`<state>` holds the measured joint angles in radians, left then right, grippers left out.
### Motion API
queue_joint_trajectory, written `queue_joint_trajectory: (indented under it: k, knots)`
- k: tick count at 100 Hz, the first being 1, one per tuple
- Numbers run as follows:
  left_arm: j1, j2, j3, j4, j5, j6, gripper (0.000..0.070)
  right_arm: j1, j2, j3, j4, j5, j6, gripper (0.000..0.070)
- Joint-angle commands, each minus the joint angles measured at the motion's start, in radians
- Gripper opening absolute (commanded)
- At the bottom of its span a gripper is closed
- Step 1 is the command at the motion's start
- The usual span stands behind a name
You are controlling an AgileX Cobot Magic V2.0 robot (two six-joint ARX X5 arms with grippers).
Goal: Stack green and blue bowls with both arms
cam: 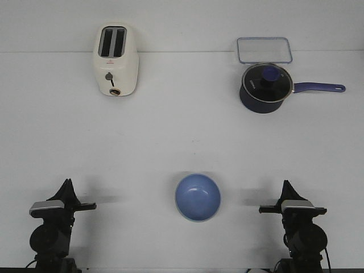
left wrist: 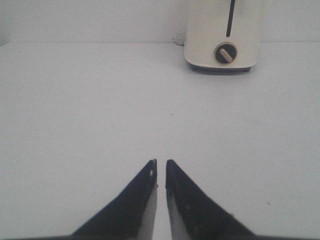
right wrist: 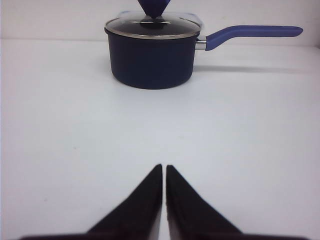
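- The blue bowl (cam: 197, 197) is sitting between your two hands; no green bowl is showing.
- Left hand (left wrist: 161, 162) and right hand (right wrist: 164, 167) are resting pinched narrow, empty.
- You're risking shoving the bowl unless they widen first.

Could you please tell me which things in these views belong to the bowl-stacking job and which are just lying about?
Belong to the job:
blue bowl
left pincer, shut and empty
right pincer, shut and empty
No green bowl shows in any view.

Just lying about:
toaster
saucepan with glass lid
clear tray behind it
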<state>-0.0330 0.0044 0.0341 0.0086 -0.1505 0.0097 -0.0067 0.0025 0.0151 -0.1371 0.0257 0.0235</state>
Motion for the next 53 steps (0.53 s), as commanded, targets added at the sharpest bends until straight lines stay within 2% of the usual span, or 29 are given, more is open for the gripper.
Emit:
queue_joint_trajectory:
  k: [1,53]
  knots:
    - [0.001,-0.001,-0.02,0.017,0.002,0.002,0.0015,0.001,-0.002,-0.002,0.02,-0.001,0.022,0.0011]
    - [0.001,-0.001,-0.02,0.017,0.002,0.002,0.0015,0.001,-0.002,-0.002,0.036,0.0,0.021,0.001]
